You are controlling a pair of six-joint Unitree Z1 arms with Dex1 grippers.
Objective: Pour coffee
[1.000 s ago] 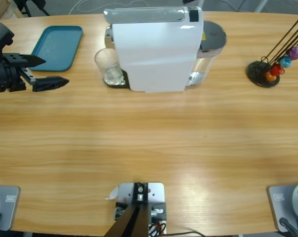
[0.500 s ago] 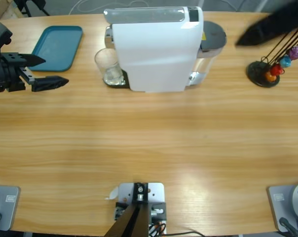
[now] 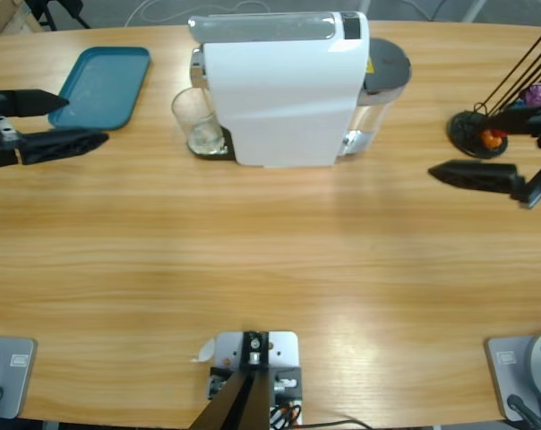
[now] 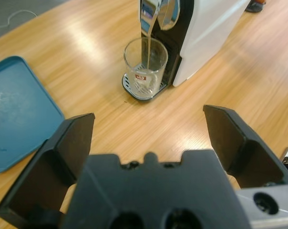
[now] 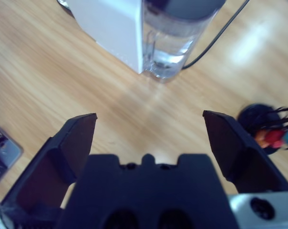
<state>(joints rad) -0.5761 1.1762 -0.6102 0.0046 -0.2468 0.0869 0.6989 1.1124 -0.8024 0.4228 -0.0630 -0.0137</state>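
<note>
Table: long wooden table (image 3: 270, 260), seen from above.
Coffee machine: white coffee machine (image 3: 284, 85) at about 12 o'clock on the table, with a clear water tank (image 3: 378, 90) at its right side; the right wrist view shows water in the tank.
Glass: a clear glass (image 3: 196, 121) stands on the machine's dark drip tray, under the machine's spout, at roughly 11 o'clock from the table's middle.
Coffee: in the left wrist view it is hard to tell whether a stream runs from the spout into the glass or whether there is any liquid in it, so the colour is hard to tell too.
Tray: an empty teal tray (image 3: 105, 85) lies at 10 o'clock, well apart from the glass.
Capsule stand: a black round stand (image 3: 478, 134) with thin wires carries coloured capsules (image 3: 493, 137) at 2 o'clock.
Left gripper: the left gripper (image 3: 60, 121) comes in from the left edge at 9 o'clock, just below the tray, its tips pointing toward the glass; jaws spread wide, holding nothing.
Right gripper: the right gripper (image 3: 454, 143) comes in from the right edge at 3 o'clock, just beside the capsule stand, pointing toward the machine; jaws spread wide, holding nothing.
</note>
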